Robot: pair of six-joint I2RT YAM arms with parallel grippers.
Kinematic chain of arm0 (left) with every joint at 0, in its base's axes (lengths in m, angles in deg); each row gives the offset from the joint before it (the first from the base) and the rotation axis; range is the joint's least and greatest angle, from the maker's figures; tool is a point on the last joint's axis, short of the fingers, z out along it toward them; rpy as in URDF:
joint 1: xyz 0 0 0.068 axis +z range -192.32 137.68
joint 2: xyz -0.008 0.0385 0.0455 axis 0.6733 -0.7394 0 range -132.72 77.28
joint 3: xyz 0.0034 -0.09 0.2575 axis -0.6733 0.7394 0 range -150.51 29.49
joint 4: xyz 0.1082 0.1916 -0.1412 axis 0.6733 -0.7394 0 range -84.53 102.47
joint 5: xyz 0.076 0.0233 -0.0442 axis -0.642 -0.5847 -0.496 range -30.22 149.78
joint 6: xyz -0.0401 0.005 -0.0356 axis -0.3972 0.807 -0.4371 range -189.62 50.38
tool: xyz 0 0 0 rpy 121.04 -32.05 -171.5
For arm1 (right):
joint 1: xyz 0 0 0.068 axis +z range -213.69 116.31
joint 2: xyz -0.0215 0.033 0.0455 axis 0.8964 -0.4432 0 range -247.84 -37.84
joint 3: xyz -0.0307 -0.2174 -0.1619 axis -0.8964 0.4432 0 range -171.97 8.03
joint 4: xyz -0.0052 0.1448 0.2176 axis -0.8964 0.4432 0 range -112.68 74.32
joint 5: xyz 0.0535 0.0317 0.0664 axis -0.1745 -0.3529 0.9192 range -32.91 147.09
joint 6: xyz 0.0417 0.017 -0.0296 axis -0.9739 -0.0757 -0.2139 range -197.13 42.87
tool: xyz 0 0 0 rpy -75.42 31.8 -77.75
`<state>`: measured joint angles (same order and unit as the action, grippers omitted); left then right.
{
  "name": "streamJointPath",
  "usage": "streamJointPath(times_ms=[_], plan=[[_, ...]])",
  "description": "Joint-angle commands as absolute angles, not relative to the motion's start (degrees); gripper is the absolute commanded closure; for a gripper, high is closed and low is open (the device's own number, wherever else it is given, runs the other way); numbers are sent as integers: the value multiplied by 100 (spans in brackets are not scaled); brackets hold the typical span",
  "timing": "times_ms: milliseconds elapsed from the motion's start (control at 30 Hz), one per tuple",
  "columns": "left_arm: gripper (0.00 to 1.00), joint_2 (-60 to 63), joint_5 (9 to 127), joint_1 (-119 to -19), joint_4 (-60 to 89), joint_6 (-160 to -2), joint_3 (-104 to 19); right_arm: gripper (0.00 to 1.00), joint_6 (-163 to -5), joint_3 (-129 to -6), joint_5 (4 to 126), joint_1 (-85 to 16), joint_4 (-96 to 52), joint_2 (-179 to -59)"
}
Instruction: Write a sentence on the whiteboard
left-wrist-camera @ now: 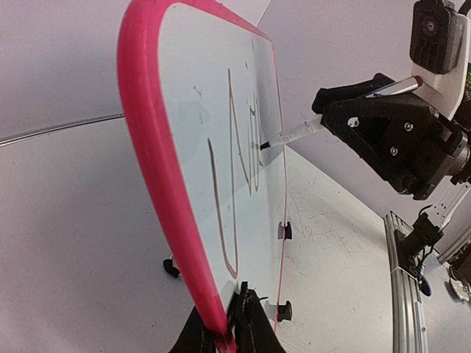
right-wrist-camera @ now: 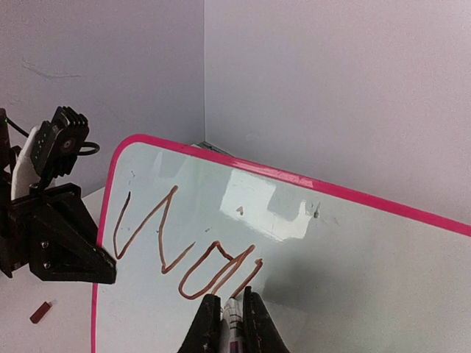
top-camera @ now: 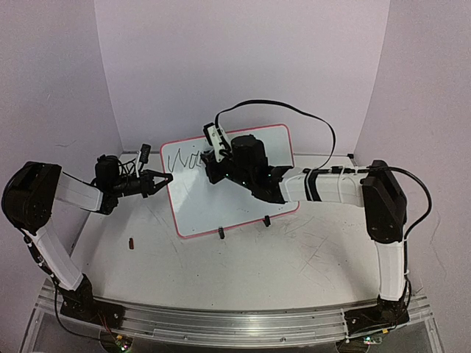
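The whiteboard, white with a pink frame, stands tilted on black clip feet in the middle of the table. My left gripper is shut on its left edge; the left wrist view has the dark fingers pinching the pink frame at the gripper. My right gripper is shut on a white marker, whose tip touches the board. The sentence consists of a few brownish cursive letters at the upper left, with the marker between the right gripper fingers just below the last stroke.
A small dark red cap lies on the scratched table left of the board, and shows in the right wrist view too as the cap. Two clip feet stick out at the board's front. Pale walls enclose the back and sides.
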<state>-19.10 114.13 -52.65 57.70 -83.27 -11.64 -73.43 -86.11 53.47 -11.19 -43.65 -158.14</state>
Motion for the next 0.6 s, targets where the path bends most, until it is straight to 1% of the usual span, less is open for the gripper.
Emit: streamJointPath(times_ms=[0,367,567], plan=[[100,-1805,11002,-5272,5747,-7632,-1217,100,-7495,-8424,5152,-1160,-4320,-15549],[100,-1821,11023,-5275,5735,-7630,-1231,100,-7477,-8547,5097,-1158,-4373,-15593],[100,-1792,11007,-5277,5723,-7630,-1211,100,-7456,-8829,5001,-1177,-4459,-15702]])
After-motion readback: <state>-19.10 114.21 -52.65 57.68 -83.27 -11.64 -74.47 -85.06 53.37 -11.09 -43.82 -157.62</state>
